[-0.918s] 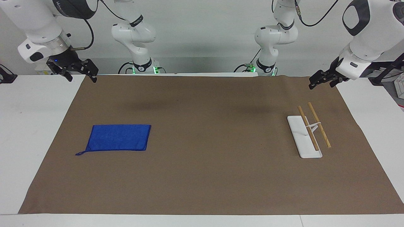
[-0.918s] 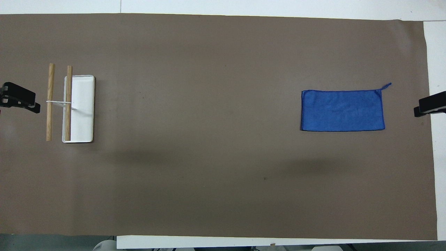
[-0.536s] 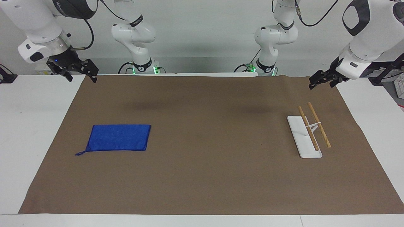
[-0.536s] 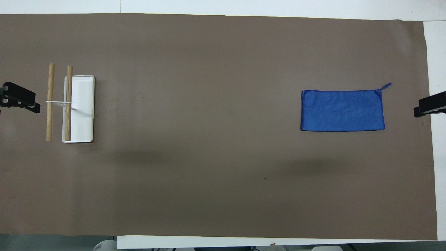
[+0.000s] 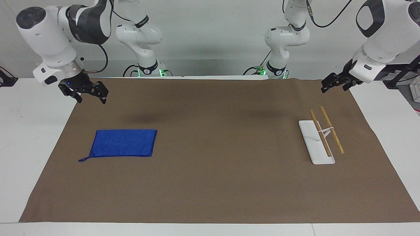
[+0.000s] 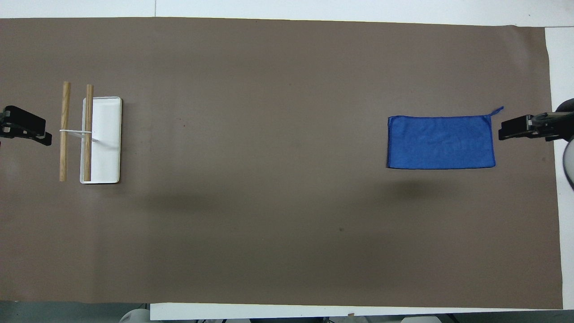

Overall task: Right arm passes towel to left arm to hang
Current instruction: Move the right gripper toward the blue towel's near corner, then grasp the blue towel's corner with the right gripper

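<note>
Towel (image 5: 123, 143) lies flat, apart from raised, spread right hand (image 5: 91, 96).

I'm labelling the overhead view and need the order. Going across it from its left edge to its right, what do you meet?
left gripper → towel rack → towel → right gripper

Bare brown mat (image 5: 223, 108) surrounds the flat towel (image 5: 123, 143); the rack (image 5: 323, 136) stands well apart.

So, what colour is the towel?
Bright blue; the towel shows best in the overhead view.
</note>
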Controlling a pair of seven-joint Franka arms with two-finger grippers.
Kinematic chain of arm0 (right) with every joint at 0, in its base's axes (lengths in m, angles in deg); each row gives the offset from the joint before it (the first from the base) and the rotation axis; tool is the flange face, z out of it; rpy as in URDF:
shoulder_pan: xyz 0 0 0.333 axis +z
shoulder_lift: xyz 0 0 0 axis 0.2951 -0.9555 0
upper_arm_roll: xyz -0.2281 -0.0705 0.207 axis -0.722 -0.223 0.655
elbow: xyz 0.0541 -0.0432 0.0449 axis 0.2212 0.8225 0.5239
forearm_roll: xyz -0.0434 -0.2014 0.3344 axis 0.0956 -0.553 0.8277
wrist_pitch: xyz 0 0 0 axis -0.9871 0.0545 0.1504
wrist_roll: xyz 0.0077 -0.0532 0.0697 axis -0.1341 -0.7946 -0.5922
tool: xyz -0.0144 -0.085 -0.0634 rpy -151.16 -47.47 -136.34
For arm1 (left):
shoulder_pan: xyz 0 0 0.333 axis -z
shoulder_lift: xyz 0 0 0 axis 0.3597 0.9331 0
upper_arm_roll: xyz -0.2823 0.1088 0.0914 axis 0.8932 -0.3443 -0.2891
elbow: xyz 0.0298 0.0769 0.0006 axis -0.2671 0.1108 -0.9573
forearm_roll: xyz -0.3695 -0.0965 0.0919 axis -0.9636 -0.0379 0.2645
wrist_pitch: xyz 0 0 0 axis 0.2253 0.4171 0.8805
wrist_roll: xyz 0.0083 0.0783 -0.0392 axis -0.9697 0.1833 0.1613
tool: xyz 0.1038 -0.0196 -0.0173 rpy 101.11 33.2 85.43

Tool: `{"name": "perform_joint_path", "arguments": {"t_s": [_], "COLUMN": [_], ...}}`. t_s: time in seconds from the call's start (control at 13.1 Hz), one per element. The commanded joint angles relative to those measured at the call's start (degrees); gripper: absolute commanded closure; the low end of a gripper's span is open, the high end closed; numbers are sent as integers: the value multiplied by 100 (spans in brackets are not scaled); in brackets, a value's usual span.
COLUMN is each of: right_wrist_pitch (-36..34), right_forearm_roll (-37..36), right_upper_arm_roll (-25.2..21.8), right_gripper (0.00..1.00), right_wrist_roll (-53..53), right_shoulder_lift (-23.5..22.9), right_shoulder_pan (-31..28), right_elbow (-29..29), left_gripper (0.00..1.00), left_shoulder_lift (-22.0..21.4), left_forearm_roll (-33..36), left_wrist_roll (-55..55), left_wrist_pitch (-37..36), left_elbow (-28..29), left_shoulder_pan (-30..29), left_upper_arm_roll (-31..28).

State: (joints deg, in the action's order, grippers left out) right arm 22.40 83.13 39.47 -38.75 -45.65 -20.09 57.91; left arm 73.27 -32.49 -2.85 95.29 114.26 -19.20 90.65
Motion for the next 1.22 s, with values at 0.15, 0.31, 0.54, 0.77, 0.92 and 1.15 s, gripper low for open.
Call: {"name": "perform_joint_path", "arguments": {"t_s": [0.15,0.31,0.54,0.77,0.92,1.15], "right_wrist_pitch": [2060,2263,2702,3080,3204,3415], "right_forearm_roll": [265,310,310,310,301,310], "right_upper_arm_roll": [38,29,20,20,20,20], "right_gripper": [0,0,0,1,2,3], "right_wrist_roll": [-475,-536,-1203,-1397,-1442,-1556], "right_shoulder_lift": [-157,-474,-870,-1239,-1485,-1609], "right_shoulder_pan": [-59,-85,-217,-235,-235,-226], "right_elbow": [1464,1465,1473,1465,1439,1456], "left_gripper": [0,0,0,0,0,0], "left_shoulder_lift": [-87,-87,-87,-87,-87,-87], "left_forearm_roll": [76,76,76,76,76,76], "left_wrist_roll": [4,13,4,4,4,4], "left_wrist_pitch": [83,83,83,83,83,83], "left_elbow": [110,110,110,110,110,110], "left_shoulder_pan": [5,5,5,5,5,5], "left_upper_arm_roll": [-10,-10,-10,-10,-10,-10]}}
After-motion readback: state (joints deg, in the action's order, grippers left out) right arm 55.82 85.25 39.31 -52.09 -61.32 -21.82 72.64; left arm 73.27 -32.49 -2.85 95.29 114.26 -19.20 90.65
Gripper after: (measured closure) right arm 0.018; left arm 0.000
